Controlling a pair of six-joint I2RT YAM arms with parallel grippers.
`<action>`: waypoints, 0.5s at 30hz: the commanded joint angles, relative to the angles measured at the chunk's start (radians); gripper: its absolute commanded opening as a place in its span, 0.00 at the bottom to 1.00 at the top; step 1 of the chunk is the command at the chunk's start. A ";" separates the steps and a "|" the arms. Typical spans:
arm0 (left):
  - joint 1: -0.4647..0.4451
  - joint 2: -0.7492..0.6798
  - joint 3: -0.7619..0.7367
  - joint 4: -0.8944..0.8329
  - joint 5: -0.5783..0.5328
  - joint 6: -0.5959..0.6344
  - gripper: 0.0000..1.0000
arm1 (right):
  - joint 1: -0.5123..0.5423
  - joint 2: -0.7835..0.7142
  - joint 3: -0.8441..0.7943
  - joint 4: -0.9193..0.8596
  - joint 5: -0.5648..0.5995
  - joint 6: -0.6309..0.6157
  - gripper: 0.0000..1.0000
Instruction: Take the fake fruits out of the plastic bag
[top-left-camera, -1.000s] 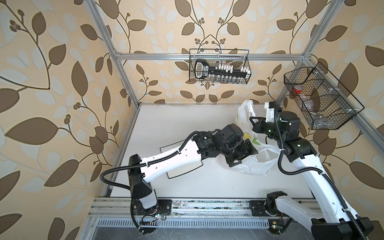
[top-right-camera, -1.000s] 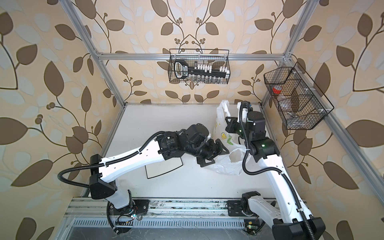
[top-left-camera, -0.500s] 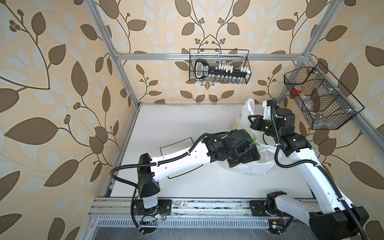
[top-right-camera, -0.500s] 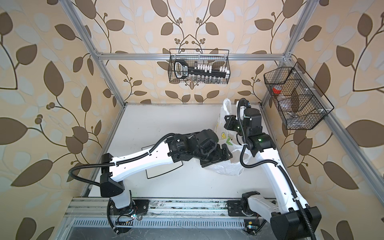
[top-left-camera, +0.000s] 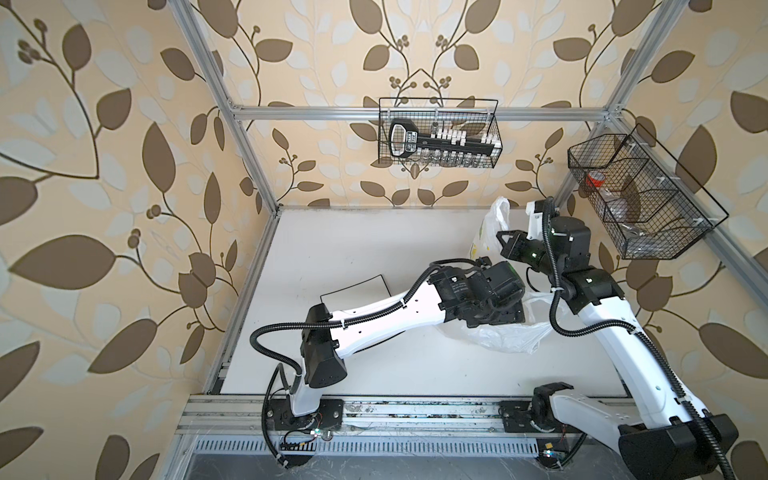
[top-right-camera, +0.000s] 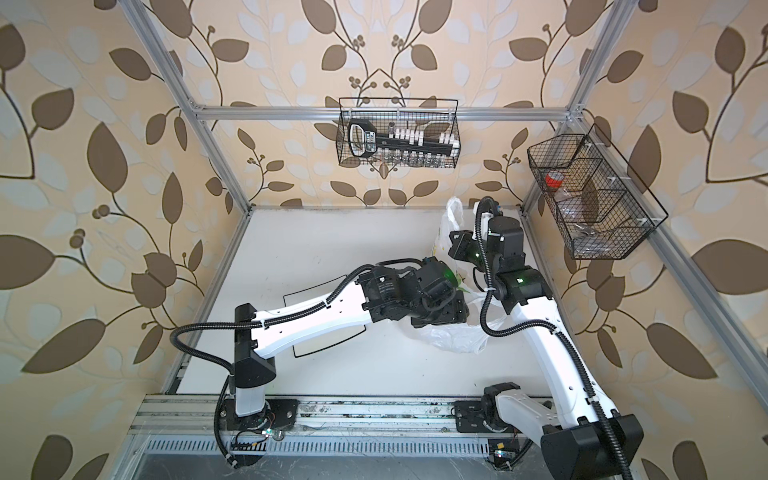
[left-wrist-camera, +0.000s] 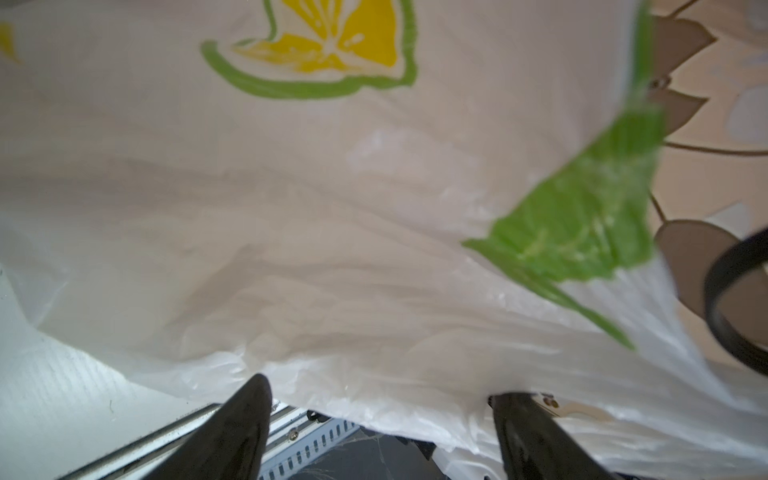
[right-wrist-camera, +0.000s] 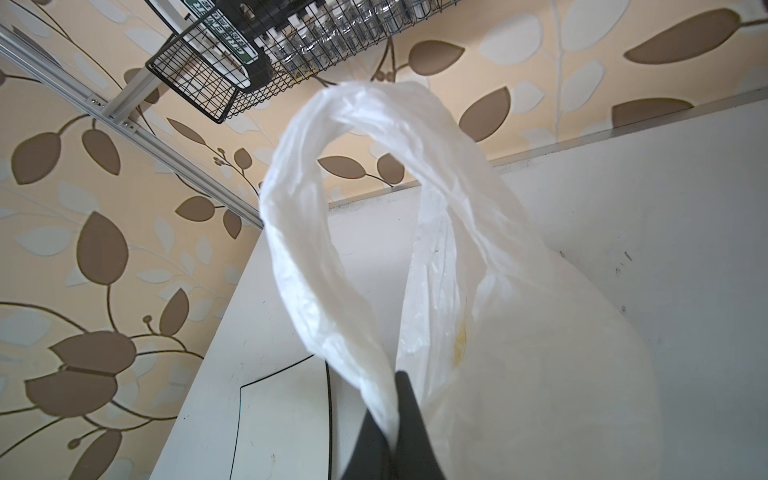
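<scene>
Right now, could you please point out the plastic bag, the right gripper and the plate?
plastic bag (top-left-camera: 511, 338): in a top view, on its crumpled lower body.
right gripper (right-wrist-camera: 400, 380): right wrist view, between its shut fingertips, pinching the bag's handle.
plate (top-left-camera: 353, 293): in a top view, on its bare white face.

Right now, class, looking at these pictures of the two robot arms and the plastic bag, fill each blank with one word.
1. The right end effector is shut on a loop ____ of the plastic bag.
2. The left end effector has its jaws ____ (open or shut) at the bag.
3. The bag's print shows a ____ lemon slice edged in green.
4. The square plate has a ____ rim.
Missing words: handle; open; yellow; black.
</scene>
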 joint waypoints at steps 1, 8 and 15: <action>-0.027 0.051 0.110 -0.094 -0.071 0.116 0.84 | 0.003 -0.021 0.036 -0.021 0.018 0.008 0.00; -0.034 0.151 0.207 -0.160 -0.054 0.223 0.73 | 0.003 -0.028 0.036 -0.027 0.024 0.011 0.00; -0.034 0.090 0.149 -0.155 -0.111 0.268 0.22 | 0.003 -0.051 0.038 -0.059 0.068 -0.007 0.00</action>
